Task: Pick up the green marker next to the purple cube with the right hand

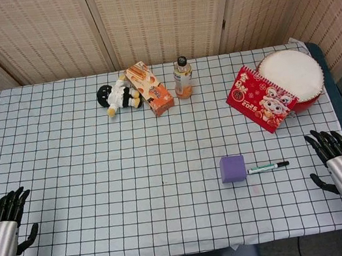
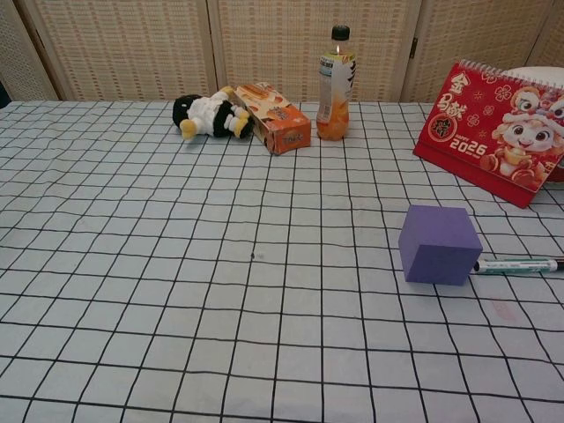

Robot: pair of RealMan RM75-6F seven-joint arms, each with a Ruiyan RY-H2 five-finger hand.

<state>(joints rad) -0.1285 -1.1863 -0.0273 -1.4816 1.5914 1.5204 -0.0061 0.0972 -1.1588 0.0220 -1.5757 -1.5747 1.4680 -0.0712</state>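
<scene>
The green marker point(image 1: 267, 167) lies flat on the checked cloth, its back end close to the right side of the purple cube point(image 1: 233, 168). In the chest view the marker point(image 2: 518, 264) runs off the right edge beside the cube point(image 2: 439, 244). My right hand point(image 1: 337, 158) is held open above the table's front right, fingers spread and pointing away from me, a short way right of the marker's black cap. At the front left corner my left hand point(image 1: 5, 223) is held open above the table, holding nothing. Neither hand shows in the chest view.
Behind the marker stands a red 2026 calendar point(image 1: 260, 99) leaning by a round white drum point(image 1: 292, 75). Further back are an orange drink bottle point(image 1: 183, 77), an orange snack box point(image 1: 149, 88) and a penguin plush point(image 1: 118, 97). The checked cloth point(image 1: 101, 180) covers the table.
</scene>
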